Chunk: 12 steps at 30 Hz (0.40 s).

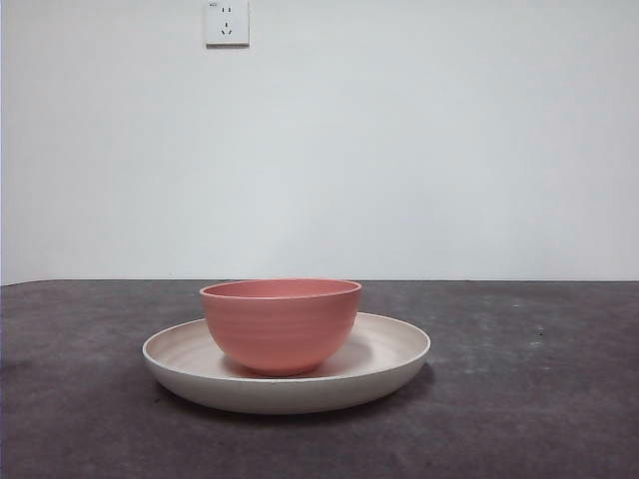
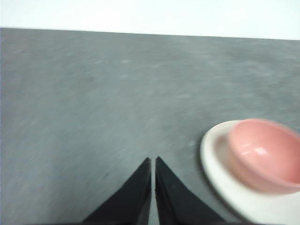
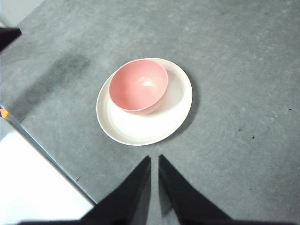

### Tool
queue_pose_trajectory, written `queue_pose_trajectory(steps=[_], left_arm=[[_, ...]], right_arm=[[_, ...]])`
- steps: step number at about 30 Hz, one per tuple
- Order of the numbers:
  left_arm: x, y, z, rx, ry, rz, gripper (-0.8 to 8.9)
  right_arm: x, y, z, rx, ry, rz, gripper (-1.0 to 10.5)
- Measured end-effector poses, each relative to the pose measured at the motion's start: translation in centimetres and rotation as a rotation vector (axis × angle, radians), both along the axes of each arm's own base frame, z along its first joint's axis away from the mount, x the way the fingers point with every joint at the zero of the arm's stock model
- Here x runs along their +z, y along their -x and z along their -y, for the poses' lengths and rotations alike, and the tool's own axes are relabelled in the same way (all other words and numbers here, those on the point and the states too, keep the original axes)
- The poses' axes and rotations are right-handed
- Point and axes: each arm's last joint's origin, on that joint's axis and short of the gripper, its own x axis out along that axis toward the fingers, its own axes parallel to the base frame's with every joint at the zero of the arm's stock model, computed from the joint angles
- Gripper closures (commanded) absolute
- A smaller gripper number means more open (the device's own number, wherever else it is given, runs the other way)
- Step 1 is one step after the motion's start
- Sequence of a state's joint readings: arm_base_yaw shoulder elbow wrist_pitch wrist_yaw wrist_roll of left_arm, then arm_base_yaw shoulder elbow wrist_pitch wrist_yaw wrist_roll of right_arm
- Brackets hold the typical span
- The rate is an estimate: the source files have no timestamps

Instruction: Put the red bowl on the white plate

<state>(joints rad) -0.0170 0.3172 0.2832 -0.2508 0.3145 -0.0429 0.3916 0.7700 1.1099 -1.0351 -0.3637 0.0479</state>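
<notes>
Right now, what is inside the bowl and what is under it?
The bowl looks empty in the right wrist view. It stands on the plate; the plate's surface beneath its base is covered, so not visible.

One small round salmon-pink bowl with faintly ridged matte sides, one large shallow off-white plate with a raised curved rim, one dark grey speckled table top, one white wall socket and two pairs of black tapered gripper jaws are counted.
</notes>
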Motion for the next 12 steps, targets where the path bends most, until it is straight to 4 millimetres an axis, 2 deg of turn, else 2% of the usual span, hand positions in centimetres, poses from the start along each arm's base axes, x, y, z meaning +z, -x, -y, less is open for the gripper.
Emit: queue_pose_trajectory(steps=[5, 12], left_arm=[[-3.7, 0.6, -0.7, 0.121, -0.023, -0.022, 7.98], [-5.4, 0.9, -1.0, 0.234, -0.052, 0.027, 7.98]], right_arm=[[0.0, 0.0, 0.0, 0.0, 0.0, 0.0, 9.2], [0.0, 0.0, 0.0, 0.0, 0.0, 0.0, 9.2]])
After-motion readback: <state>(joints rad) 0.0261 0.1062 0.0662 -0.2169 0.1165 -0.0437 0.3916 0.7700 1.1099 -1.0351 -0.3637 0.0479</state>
